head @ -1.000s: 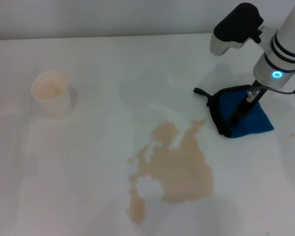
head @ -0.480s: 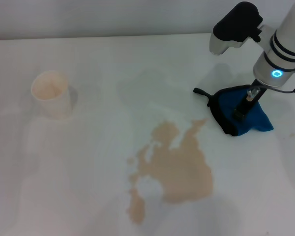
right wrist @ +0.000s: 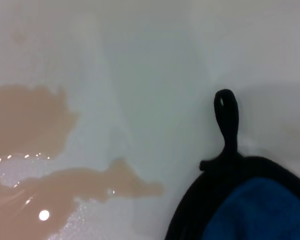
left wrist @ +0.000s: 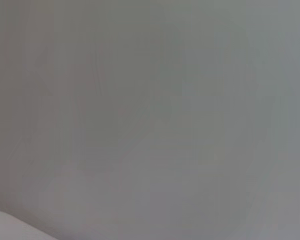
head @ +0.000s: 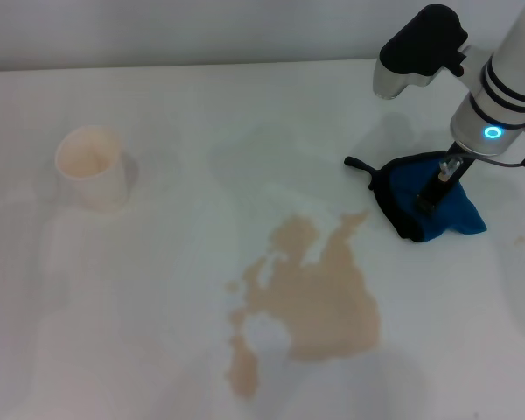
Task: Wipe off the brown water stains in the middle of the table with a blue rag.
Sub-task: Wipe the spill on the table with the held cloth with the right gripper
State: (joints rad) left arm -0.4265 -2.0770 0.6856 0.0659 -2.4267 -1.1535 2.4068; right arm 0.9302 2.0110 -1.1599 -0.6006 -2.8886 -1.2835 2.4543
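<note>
A glossy white table [head: 157, 332] carries brown water stains [head: 311, 293]. Right of them, the right gripper [head: 433, 194] presses into the blue rag [head: 455, 214], fingers pinching its cloth.

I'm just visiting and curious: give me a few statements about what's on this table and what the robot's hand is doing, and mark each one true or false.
1. The right hand is down on the blue rag. True.
2. The blue rag lies on top of the brown water stains. False: it sits beside them on the table, a bare strip between.
3. A paper cup stands upright, far from the rag. True.
4. The puddle has already been wiped away. False: it is unwiped, wider than the rag.
5. The rag's black loop dips into the puddle. False: it lies on dry table.
</note>
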